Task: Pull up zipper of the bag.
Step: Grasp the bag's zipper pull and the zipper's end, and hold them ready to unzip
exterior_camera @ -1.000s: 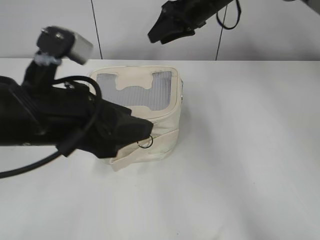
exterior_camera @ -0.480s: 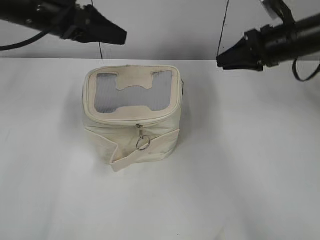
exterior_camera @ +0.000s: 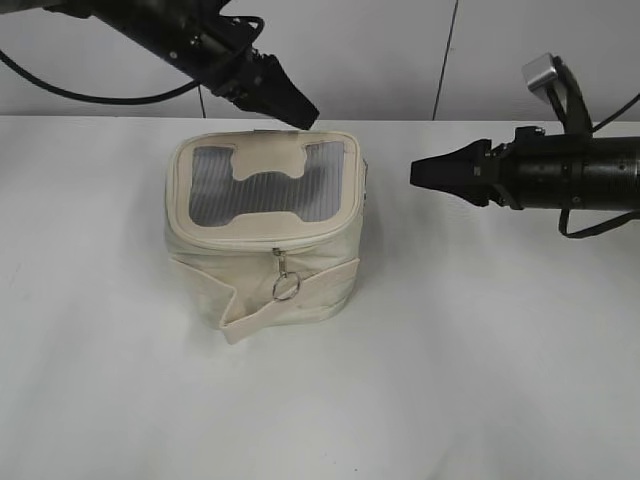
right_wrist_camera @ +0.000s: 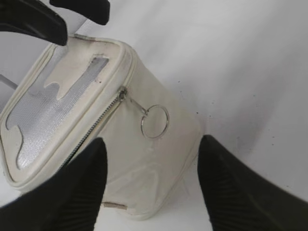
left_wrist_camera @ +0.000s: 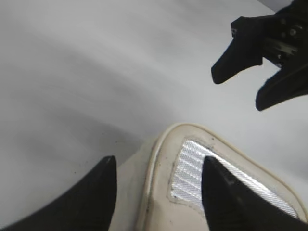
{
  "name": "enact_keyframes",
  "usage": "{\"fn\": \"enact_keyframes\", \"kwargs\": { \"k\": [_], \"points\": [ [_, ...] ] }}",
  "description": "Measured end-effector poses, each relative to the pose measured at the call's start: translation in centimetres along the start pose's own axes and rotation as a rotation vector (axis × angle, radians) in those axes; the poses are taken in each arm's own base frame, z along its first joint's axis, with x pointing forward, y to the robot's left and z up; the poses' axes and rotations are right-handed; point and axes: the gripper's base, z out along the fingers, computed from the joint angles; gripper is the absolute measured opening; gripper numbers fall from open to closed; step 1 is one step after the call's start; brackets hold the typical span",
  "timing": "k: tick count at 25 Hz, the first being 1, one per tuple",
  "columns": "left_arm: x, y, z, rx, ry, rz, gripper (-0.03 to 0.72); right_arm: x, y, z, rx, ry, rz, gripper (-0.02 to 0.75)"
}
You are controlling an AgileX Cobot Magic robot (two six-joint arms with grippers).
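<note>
Up at the top left, left gripper (exterior_camera: 296, 112), black, hanging in the air just above the back rim of the bag, not touching it. Fingers (left_wrist_camera: 94, 192) spread apart in the left wrist view, with the bag's corner showing between them.

In the middle of the white table (exterior_camera: 480, 360), the bag (exterior_camera: 265, 235): small, boxy, cream-white, sitting flat. Grey mesh (exterior_camera: 262, 190) on top with a cream H-shaped patch. Thin zipper (exterior_camera: 275, 246) running along the top rim. On the front side, one small silver slider with a round ring pull (exterior_camera: 286, 288) hanging down, loose. In the right wrist view, the same ring pull (right_wrist_camera: 155, 121) hanging from its slider, seen at an angle. Cream strap (exterior_camera: 290, 300) lying across the lower front, its end sticking out at the bottom left.

On the right, right gripper (exterior_camera: 420, 172), black, pointing at the bag from the side, well apart from it, up off the table. Fingers (right_wrist_camera: 82, 187) spread wide in the right wrist view, nothing between them but the bag farther off.
</note>
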Motion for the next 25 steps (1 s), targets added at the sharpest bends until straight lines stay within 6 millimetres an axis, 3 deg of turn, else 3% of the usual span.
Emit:
{"fn": "enact_keyframes", "kwargs": {
  "k": [8, 10, 14, 16, 25],
  "points": [
    [1.0, 0.4, 1.8, -0.004, 0.100, 0.000, 0.438, 0.8, 1.2, 1.4, -0.020, 0.043, -0.087, 0.477],
    [1.4, 0.8, 2.2, -0.014, 0.111, -0.036, 0.406, 0.9, 1.3, 1.7, -0.001, 0.060, -0.109, 0.477],
    [1.4, 0.9, 2.3, -0.036, 0.122, -0.038, 0.124, 1.3, 1.4, 2.2, 0.043, 0.092, -0.169, 0.477],
    [1.4, 0.9, 2.3, -0.038, 0.124, -0.037, 0.067, 1.4, 1.4, 2.5, 0.041, 0.100, -0.196, 0.477],
    [1.3, 0.9, 2.3, -0.040, 0.125, -0.036, 0.061, 0.7, 1.9, 4.9, 0.080, 0.131, -0.271, 0.474]
  ]
}}
